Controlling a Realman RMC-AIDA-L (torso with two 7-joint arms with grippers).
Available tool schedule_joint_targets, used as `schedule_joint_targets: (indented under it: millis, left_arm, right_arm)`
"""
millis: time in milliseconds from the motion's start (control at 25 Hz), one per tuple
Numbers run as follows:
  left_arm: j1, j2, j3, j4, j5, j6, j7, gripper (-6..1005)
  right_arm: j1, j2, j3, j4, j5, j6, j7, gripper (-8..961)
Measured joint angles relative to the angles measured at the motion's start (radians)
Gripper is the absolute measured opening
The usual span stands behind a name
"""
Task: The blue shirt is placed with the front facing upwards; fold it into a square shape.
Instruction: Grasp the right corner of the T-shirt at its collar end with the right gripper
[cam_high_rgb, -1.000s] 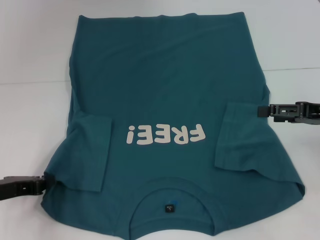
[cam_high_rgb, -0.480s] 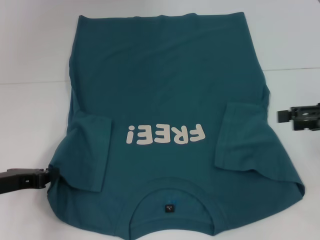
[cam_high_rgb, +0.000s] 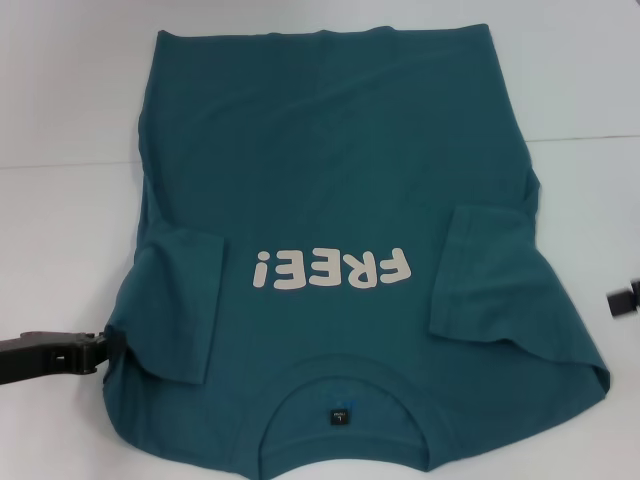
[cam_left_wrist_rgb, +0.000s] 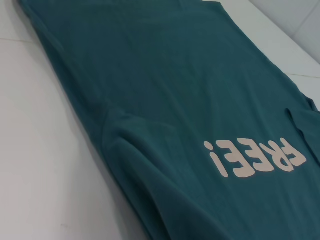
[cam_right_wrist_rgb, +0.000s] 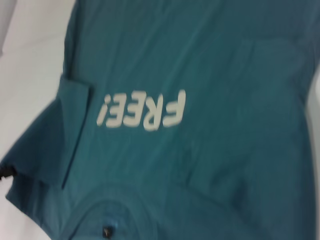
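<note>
Right pincer (cam_high_rgb: 626, 299) has withdrawn, nearly cut off; blue shirt (cam_high_rgb: 340, 180) unmoved.

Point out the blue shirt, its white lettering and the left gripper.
blue shirt (cam_high_rgb: 330, 140): head view, on the plain lower body panel.
white lettering (cam_high_rgb: 332, 268): head view, middle of "FREE!".
left gripper (cam_high_rgb: 108, 346): head view, tip at the shirt's edge.

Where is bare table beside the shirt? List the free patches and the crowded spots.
Free: white table off the blue shirt's left edge, above the left gripper; also off its right edge, above the right gripper at the frame's edge. Crowded: the shirt fills the middle, and the left gripper sits at its left shoulder edge.
</note>
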Motion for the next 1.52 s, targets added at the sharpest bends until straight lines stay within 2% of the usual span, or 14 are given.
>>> schedule_joint_targets:
  millis: [280, 480, 1080, 1520]
  left_arm:
    - [0.000, 0.001, 0.002, 0.006, 0.000, 0.005, 0.000, 1]
    - [0.000, 0.002, 0.001, 0.003, 0.001, 0.006, 0.005, 0]
    - [-0.004, 0.004, 0.002, 0.001, 0.000, 0.011, 0.009, 0]
    - [-0.001, 0.003, 0.002, 0.006, 0.000, 0.017, 0.009, 1]
  right_arm:
    - [-0.018, 0.002, 0.008, 0.017, -0.126, 0.030, 0.006, 889]
    - [-0.023, 0.012, 0.002, 0.053, -0.144, 0.074, 0.000, 886]
    - [-0.012, 0.072, 0.000, 0.070, -0.156, 0.162, -0.002, 877]
    - [-0.014, 0.076, 0.007, 0.071, -0.156, 0.173, -0.002, 871]
